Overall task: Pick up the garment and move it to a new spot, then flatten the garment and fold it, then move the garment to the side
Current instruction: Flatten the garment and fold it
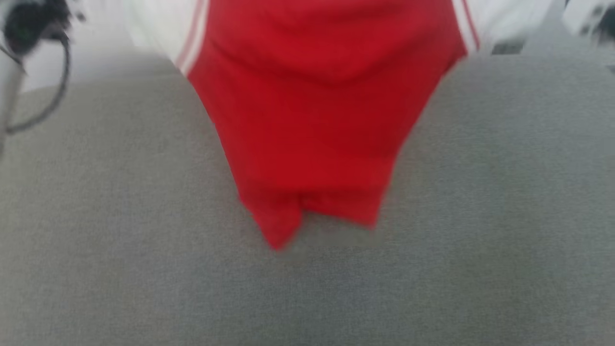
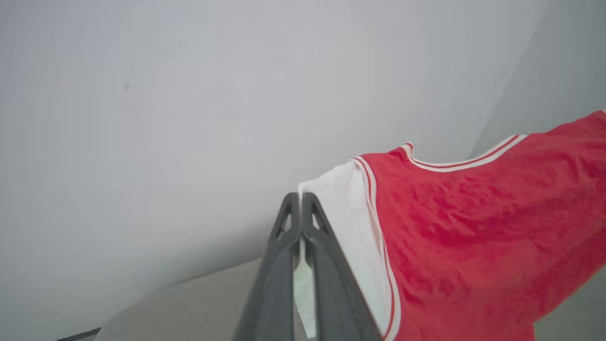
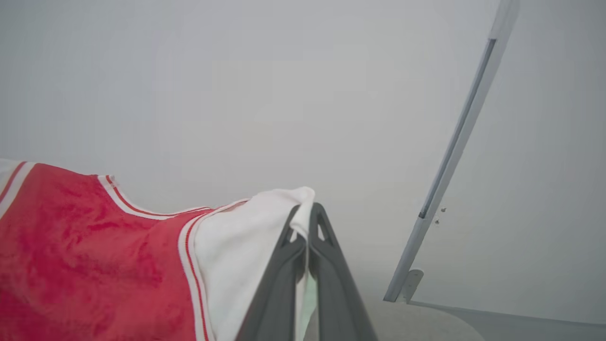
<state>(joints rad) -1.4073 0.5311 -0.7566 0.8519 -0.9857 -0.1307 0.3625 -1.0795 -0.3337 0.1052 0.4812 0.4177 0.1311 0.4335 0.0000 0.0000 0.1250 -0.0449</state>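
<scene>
Your left pincer (image 2: 301, 201) was clenched on the garment (image 2: 473, 227), its fingers pressed together with the edge of one white sleeve (image 2: 345, 213) pinched between them. Your right pincer (image 3: 307, 213) gripped the other white sleeve (image 3: 236, 237) the same way. Both arms were held up, fingers aimed at a pale wall (image 3: 236, 94). The garment hung spread between them over the grey fabric surface (image 1: 96, 264); whether its red hem touched was unclear.

The garment (image 1: 317, 120) is bright red with white sleeves (thin red-and-white stripes edge the armholes and neckline); the woven surface (image 1: 480, 240) is mottled grey, the wall (image 2: 189, 118) pale grey.
</scene>
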